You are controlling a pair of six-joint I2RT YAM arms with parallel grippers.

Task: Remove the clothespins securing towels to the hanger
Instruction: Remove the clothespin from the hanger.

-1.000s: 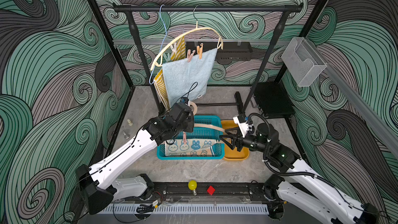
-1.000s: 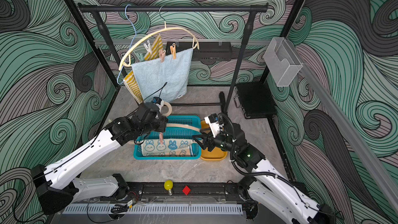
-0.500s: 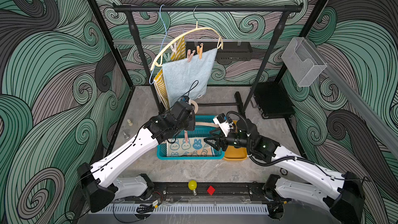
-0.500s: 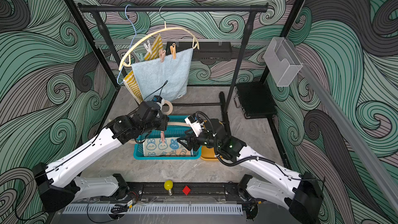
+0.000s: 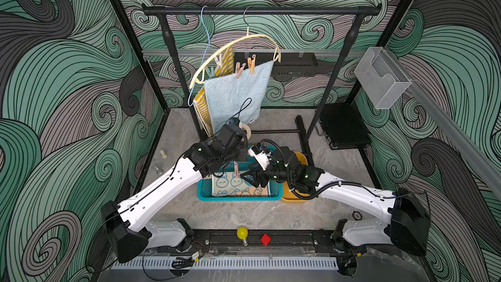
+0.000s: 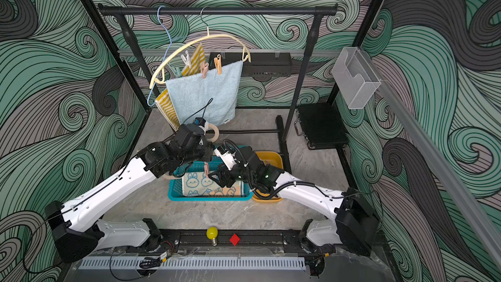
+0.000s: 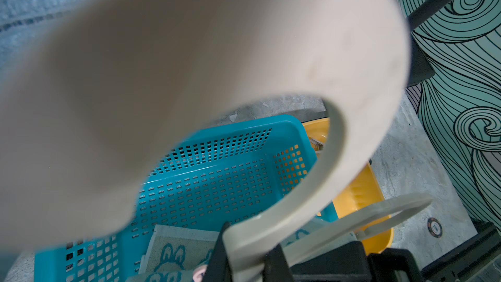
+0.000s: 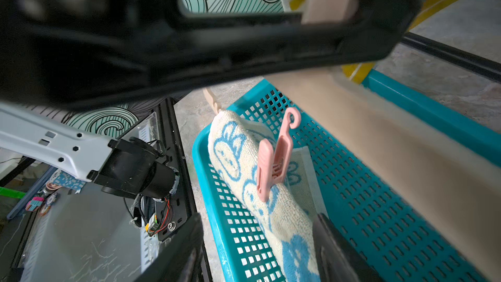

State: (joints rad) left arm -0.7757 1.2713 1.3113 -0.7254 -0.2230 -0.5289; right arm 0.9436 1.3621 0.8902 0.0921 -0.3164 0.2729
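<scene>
Next up: the pink clothespin on the bunny towel

Up on the rack (image 5: 260,10), the light-blue towel (image 5: 235,96) and the yellow striped towel (image 5: 202,109) hang pegged, so that part of the job is not yet done. Lower down, over the teal basket (image 5: 238,198) on the tabletop (image 5: 244,212), the left tool (image 7: 248,253) is clenched on a pale hanger (image 7: 311,193). The bunny towel (image 8: 235,155) droops from it into the basket. A pink clothespin (image 8: 273,158) pinches that towel.

The right tool (image 8: 257,240) is released, jaws spread, just short of the clothespin and aimed at it. The step in hand, by my reading, is unpegging this towel. The next move calls for the right tool to ease forward until its fingers bracket the peg's free tails, squeeze, and lift away while the left tool steadies the hanger. A pale stub past the towel's far end may be a second peg, but it is too blurred to tell.
</scene>
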